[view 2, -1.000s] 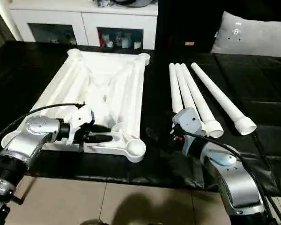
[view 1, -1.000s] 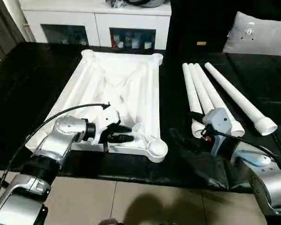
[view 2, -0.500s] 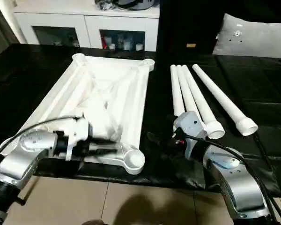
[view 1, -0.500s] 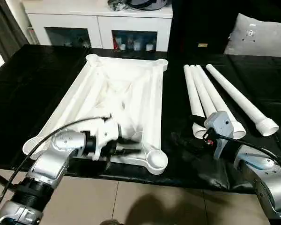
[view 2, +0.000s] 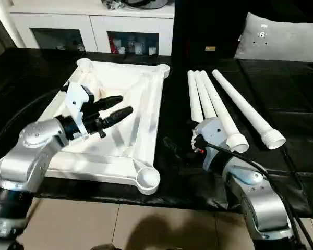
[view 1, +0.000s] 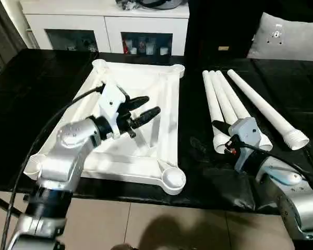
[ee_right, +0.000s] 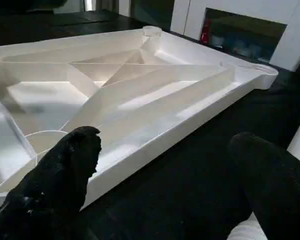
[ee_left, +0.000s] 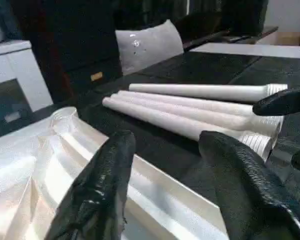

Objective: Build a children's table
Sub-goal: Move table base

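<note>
The children's table top (view 1: 172,107) lies upside down on the black surface, ribbed underside up, with a round socket (view 1: 173,179) at its near right corner. Four white legs (view 1: 222,102) lie to its right, three side by side and one (view 1: 266,110) apart. My left gripper (view 1: 150,105) hovers above the middle of the top, open, with nothing between its fingers (ee_left: 107,175). My right gripper (ee_right: 165,142) hovers over the black surface between the top and the legs' wide ends, open and holding nothing.
A white cabinet (view 1: 104,26) stands behind the black surface, and a grey cushion (view 1: 289,39) lies at the back right. The surface's front edge drops to a tiled floor (view 1: 146,229). A black cable (view 1: 47,135) runs along my left arm.
My left gripper let go of the top's near rim, rose over its middle and opened. The top now lies flat. The right arm has barely moved.
</note>
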